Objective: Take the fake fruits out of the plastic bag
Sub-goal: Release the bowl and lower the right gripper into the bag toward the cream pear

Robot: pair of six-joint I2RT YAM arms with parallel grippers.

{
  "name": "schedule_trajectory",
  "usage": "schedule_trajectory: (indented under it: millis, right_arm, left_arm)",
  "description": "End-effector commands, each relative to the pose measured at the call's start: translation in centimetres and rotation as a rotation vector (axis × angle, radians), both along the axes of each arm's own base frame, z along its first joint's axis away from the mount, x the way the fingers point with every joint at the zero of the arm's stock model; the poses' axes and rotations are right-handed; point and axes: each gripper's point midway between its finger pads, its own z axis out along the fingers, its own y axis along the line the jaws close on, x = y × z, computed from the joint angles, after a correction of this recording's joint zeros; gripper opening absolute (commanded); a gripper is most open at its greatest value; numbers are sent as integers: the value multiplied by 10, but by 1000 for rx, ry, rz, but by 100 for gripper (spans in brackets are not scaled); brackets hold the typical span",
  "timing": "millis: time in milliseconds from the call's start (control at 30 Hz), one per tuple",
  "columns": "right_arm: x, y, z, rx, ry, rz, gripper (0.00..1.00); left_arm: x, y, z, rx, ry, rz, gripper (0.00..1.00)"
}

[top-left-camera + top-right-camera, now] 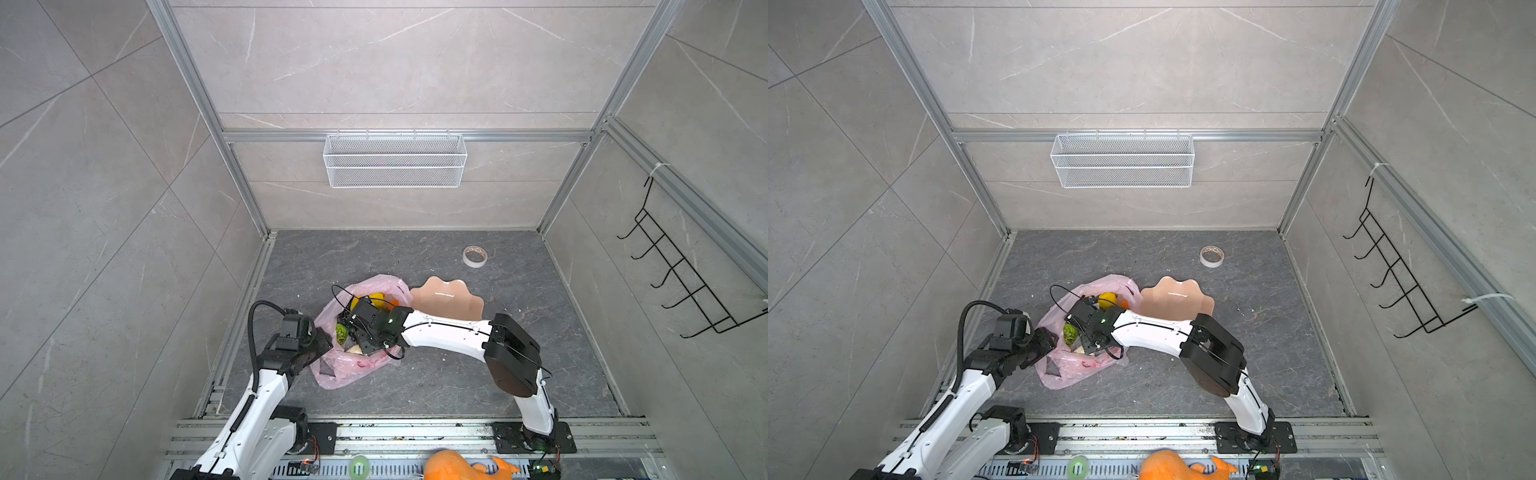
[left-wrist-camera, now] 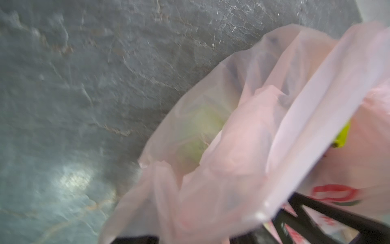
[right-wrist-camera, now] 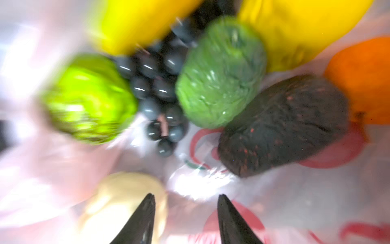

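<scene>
1. The pink plastic bag (image 1: 361, 365) is lying on the dark bench (image 1: 457, 386), nearer the left edge than the right, and its mouth is gaping upward.
2. The fruits (image 1: 1070, 333) are all sitting inside the bag; in both top views only a few are peeking out past the right arm.
3. The right wrist view is blurred. In it a black grape bunch (image 3: 156, 84) is lying in the middle, touching a lime-green fruit (image 3: 88, 99) on one side and a green avocado (image 3: 219, 74) on the other.
4. A dark avocado (image 3: 282, 126) is leaning against the green one, with an orange (image 3: 363, 80) just beyond it.
5. Two yellow pieces (image 3: 143, 25) are sitting behind the grapes.
6. The right claw (image 3: 185, 198) is reaching down into the bag's mouth. Its two tips are standing apart, with only printed bag film between them.
7. One tip is overlapping a cream lumpy piece (image 3: 122, 200); whether they are touching cannot be told.
8. The left claw (image 1: 326, 345) is sitting at the bag's left rim. In the left wrist view its black fingers (image 2: 316, 213) are standing apart, with film draping loosely over them.
9. A peach scalloped plate (image 1: 449, 299) is lying just beside the bag's far-right side.
10. A tape roll (image 1: 475, 256) is lying well apart, toward the far-right corner.
</scene>
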Motion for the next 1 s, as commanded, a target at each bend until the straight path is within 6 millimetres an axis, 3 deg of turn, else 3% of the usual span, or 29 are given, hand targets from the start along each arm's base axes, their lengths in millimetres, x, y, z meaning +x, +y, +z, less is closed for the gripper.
schedule_trajectory:
  millis: [0, 233, 567, 967]
  right_arm:
    - [-16, 3, 16, 11, -43, 21, 55]
    - [-41, 1, -3, -30, -30, 63, 58]
    - [-57, -6, -29, -28, 37, 48, 72]
    - [-39, -3, -41, -48, 62, -15, 74]
  left_arm:
    - [-16, -16, 5, -82, 71, -36, 59]
    - [-41, -29, -15, -93, 182, -53, 65]
    - [-55, -24, -51, -97, 238, 3, 51]
    - [-42, -23, -51, -65, 179, -31, 44]
